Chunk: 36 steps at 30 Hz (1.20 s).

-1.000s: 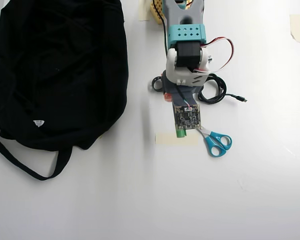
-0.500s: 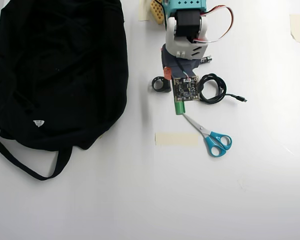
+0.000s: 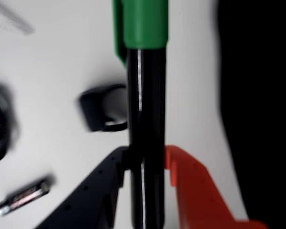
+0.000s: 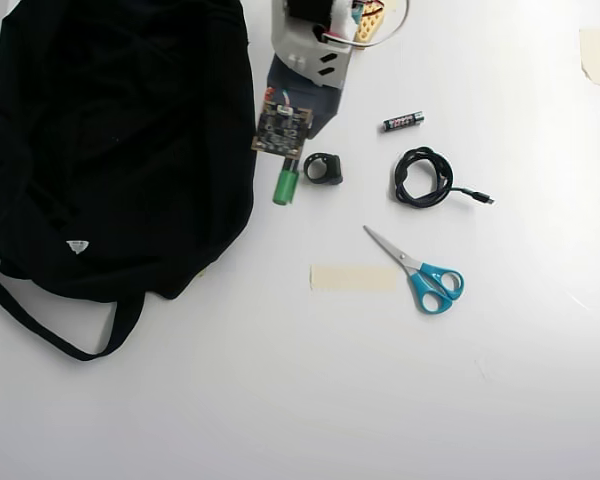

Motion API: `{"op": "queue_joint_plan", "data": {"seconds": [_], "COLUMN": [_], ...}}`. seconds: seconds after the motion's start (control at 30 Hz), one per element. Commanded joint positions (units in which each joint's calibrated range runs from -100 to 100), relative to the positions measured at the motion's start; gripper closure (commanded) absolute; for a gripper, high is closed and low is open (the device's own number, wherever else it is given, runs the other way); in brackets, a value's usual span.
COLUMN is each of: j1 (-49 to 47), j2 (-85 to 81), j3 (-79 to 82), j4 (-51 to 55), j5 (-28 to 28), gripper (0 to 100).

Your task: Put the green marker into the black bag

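Note:
The green marker [image 3: 145, 95] has a black barrel and a bright green cap, and it points away from the wrist camera. My gripper [image 3: 145, 160] is shut on the barrel, with the black finger [image 3: 102, 186] on the left and the orange finger [image 3: 190, 191] on the right. In the overhead view the gripper [image 4: 286, 156] hangs just off the right edge of the black bag [image 4: 110, 150], and the marker's green cap [image 4: 285, 186] sticks out below the wrist board. In the wrist view the black bag [image 3: 260, 105] fills the right side.
A small black ring-shaped part [image 4: 323, 168] lies just right of the marker's cap. Further right are a battery [image 4: 402, 121], a coiled black cable [image 4: 423, 177], blue-handled scissors [image 4: 425, 272] and a strip of tape [image 4: 352, 277]. The bag's strap [image 4: 50, 325] loops out at lower left.
The arm has pulled back from the tape strip and swung left with the marker in the gripper. It now hangs beside the bag's right edge.

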Motion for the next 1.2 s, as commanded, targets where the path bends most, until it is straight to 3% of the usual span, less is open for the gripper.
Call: {"op": "queue_joint_plan", "data": {"seconds": [0.0,0.17,0.53,0.8,0.93,1.03,1.17], "j1": [7.2,18.5,45.0,47.8,48.5,48.4,46.0], "j2": [-2.4,-2.4,-1.1,13.7,15.2,15.2,13.7], "j3": [-2.1,-2.7,-1.4,3.1,3.1,3.9,2.9], "j4": [-0.7,-6.7,-19.9,-35.5,-35.5,-34.9,-30.8], "j5": [-0.3,-2.8,-2.8,-3.0,-3.0,-2.9,-2.6], "gripper": [98,98,98,98,98,82,75]}}
